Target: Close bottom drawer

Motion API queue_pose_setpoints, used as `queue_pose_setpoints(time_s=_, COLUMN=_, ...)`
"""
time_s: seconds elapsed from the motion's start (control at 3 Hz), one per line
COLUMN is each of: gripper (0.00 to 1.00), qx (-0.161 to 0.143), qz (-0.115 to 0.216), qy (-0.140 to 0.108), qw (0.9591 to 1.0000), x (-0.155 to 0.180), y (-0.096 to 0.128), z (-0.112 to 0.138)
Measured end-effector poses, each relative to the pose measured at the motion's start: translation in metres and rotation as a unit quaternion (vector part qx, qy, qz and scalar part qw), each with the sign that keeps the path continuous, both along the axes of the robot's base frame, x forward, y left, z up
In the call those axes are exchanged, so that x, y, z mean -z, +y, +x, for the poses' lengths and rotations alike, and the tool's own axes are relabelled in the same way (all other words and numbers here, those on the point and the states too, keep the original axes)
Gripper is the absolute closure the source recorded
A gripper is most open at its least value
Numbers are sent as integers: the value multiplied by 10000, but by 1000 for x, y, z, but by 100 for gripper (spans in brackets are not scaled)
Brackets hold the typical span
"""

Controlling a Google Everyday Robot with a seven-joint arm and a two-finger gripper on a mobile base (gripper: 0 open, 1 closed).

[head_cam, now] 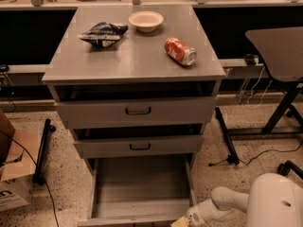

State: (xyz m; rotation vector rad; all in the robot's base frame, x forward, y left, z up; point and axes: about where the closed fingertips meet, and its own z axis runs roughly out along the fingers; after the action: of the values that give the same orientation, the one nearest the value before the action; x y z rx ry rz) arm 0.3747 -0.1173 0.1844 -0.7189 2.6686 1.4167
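The bottom drawer (139, 188) of the grey cabinet is pulled far out, its plain grey inside bare; its front lies along the frame's lower edge and its handle is out of view. My gripper (182, 222) is at the drawer's front right corner, at the bottom edge of the view, mostly cut off. My white arm (227, 205) reaches to it from the lower right.
The middle drawer (139, 146) and top drawer (137, 110) stand slightly open. On the cabinet top (128, 60) are a chip bag (102, 33), a white bowl (146, 21) and a red can (180, 51). A cardboard box (12, 174) is left, a table leg (279, 112) right.
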Motion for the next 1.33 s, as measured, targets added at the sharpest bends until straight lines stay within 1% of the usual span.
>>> queue_pose_setpoints(time_s=0.33, gripper=100, qx=37, qz=60, qy=-106, qw=9999, x=-1, y=4, z=14)
queue_pose_setpoints(time_s=0.67, gripper=100, qx=36, qz=61, qy=-107, qw=9999, x=-1, y=4, z=13)
queue_pose_setpoints(time_s=1.0, gripper=100, qx=-37, qz=228, qy=-629, qw=9977, x=-4, y=9, z=24)
queue_pose_setpoints(time_s=1.33, gripper=100, qx=-60, qz=198, qy=-702, qw=9973, x=-5, y=11, z=27)
